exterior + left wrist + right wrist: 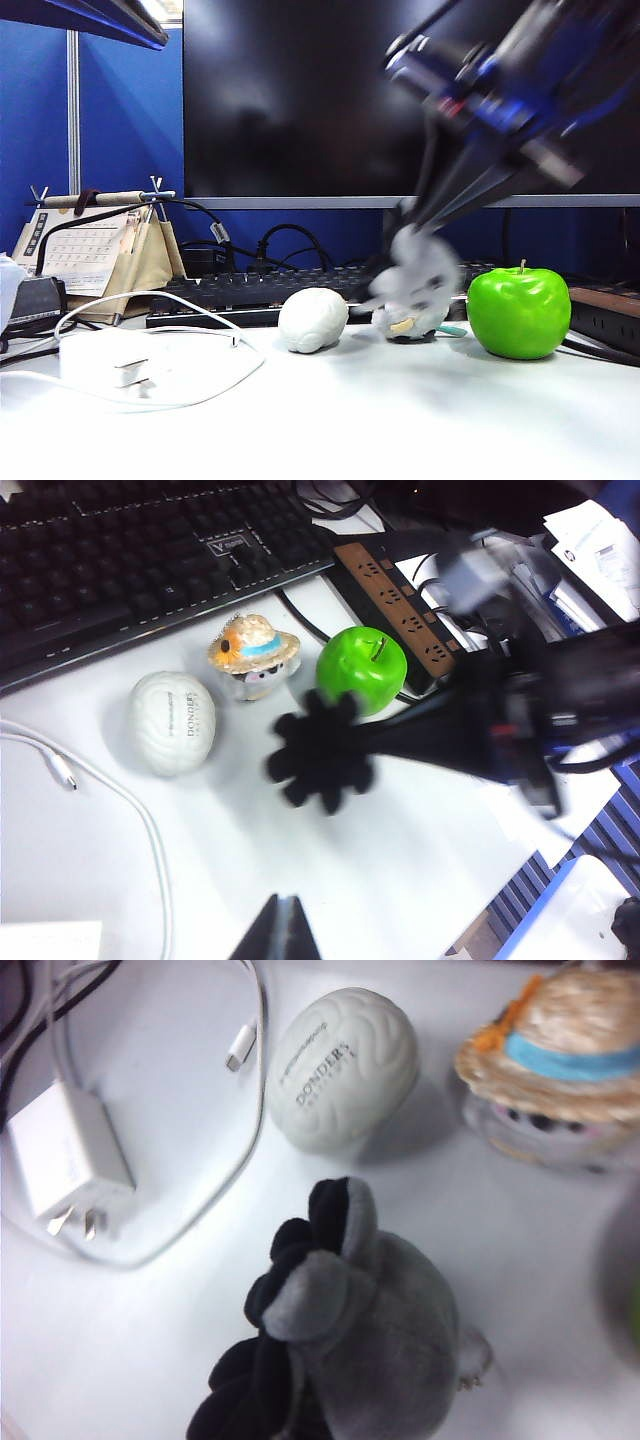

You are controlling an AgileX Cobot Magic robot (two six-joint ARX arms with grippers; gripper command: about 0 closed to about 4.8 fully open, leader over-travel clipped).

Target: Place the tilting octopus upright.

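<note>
The light grey octopus (425, 268) hangs blurred just above the table, between the white lump and the apple. My right gripper (415, 232) reaches down from the upper right and is shut on it. In the left wrist view the octopus (318, 752) shows its black tentacle undersides, with the right gripper (368, 742) clamped on from the side. In the right wrist view the octopus (385, 1330) fills the near part and hides the fingers. My left gripper (285, 920) hovers shut and empty over bare table, apart from the octopus.
A straw-hatted penguin plush (408, 322) sits just behind the octopus, beside a white egg-shaped lump (313, 319) and a green apple (519, 312). Behind them lie a keyboard (240, 290) and a power strip (400, 610). A white charger (100, 362) with cable lies at the left.
</note>
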